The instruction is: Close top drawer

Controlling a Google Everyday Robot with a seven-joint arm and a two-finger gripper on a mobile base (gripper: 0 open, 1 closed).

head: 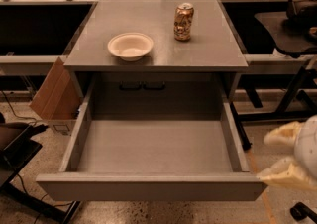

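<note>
The top drawer is a wide, deep grey drawer. It stands pulled far out of the grey cabinet, and its inside is empty. Its plain flat front faces me at the bottom of the camera view. My gripper is at the lower right, just beyond the right end of the drawer front. Its two cream fingers point left toward that corner and stand apart with nothing between them. I cannot tell whether they touch the drawer.
A white bowl and a drink can stand on the cabinet top. A cardboard box leans at the cabinet's left side. Dark table frames and legs stand to the right, and dark gear lies on the floor at the left.
</note>
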